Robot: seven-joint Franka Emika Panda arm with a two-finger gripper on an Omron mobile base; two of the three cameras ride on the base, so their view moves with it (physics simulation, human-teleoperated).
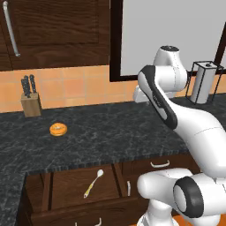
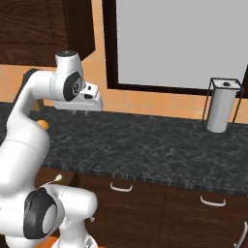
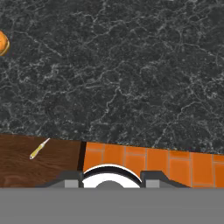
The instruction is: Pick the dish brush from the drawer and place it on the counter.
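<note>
The dish brush (image 1: 94, 183) lies slantwise on the flat bottom of the open dark wooden drawer (image 1: 66, 183), white head up and to the right, yellow handle down and to the left. In the hand view its yellow end (image 3: 38, 149) shows in the drawer (image 3: 52, 166) at the lower left. My gripper (image 2: 77, 111) hangs high above the black speckled counter (image 2: 145, 145), pointing down, well up and to the right of the brush. Its finger tips (image 3: 65, 179) stand wide apart with nothing between them, so it is open.
A round orange donut-like item (image 1: 58, 129) sits on the counter (image 1: 110, 132) above the drawer. A knife block (image 1: 31, 103) stands at the back left, and a paper towel holder (image 1: 204, 81) at the back right. Narrower shut drawers (image 2: 121, 186) run along to the right.
</note>
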